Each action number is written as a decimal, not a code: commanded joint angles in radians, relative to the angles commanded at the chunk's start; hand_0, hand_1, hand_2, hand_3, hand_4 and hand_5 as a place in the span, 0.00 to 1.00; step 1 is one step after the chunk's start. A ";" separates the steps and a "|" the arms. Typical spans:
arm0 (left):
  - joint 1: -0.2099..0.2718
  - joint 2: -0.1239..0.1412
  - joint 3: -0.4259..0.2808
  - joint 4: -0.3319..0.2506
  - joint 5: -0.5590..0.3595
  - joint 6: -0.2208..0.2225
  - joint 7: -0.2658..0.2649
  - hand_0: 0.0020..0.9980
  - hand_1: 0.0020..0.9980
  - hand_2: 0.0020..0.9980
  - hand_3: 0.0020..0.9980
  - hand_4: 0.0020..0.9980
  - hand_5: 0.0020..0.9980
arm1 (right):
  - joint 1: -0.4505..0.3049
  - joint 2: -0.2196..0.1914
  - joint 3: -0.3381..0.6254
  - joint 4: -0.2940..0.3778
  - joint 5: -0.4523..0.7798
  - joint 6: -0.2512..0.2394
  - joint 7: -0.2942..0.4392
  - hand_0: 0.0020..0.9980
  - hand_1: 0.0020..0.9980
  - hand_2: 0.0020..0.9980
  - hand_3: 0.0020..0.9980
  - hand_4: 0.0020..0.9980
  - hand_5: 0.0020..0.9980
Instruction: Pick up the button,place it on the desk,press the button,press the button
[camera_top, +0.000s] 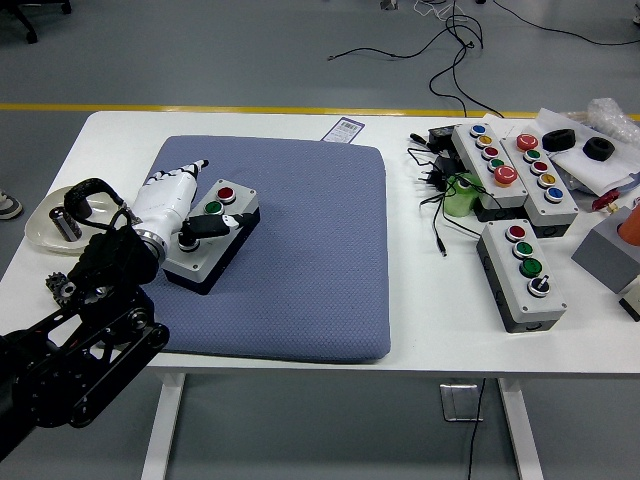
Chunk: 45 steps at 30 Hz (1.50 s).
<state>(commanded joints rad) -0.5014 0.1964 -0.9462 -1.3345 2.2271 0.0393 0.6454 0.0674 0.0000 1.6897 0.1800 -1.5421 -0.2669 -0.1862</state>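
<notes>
At the near left of the worktop (300, 360), your left hand (185, 205) rests on the button box (212, 238), which sits on the blue pad (300, 250) near its left edge. The hand's white shell lies along the box's left side and one dark finger (212, 224) reaches across the top between the black knob and the green button (213, 208); whether the remaining fingers clamp the box cannot be told from this view. Judged from this, the step in hand is a grasp. Bring the fingers to either side of the box, and close them on it so the box does not slide on the soft pad. The red button (226, 193) stands clear just beyond. The right hand is out of view.

Count: one box on the pad; three more control boxes (525, 270) at the far right; one white dish (45, 225) at the left edge.
</notes>
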 joint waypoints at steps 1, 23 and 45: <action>-0.001 -0.005 0.001 0.008 0.026 -0.002 0.000 1.00 1.00 1.00 1.00 1.00 0.71 | 0.000 0.000 0.001 0.000 0.000 0.000 0.000 0.55 0.65 0.70 0.62 0.29 0.13; -0.035 -0.135 -0.101 0.232 0.042 -0.057 0.000 0.54 0.60 1.00 1.00 0.87 0.02 | 0.003 0.000 0.000 0.000 0.009 -0.005 0.002 0.54 0.65 0.70 0.62 0.29 0.13; -0.032 -0.053 -0.046 0.215 0.042 0.117 0.000 0.01 0.00 0.00 0.37 0.89 0.01 | 0.002 0.000 0.003 0.000 0.008 -0.008 0.002 0.54 0.64 0.69 0.62 0.29 0.13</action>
<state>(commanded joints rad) -0.5330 0.1430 -0.9921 -1.1198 2.2689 0.1566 0.6454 0.0690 0.0000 1.6927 0.1800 -1.5337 -0.2745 -0.1845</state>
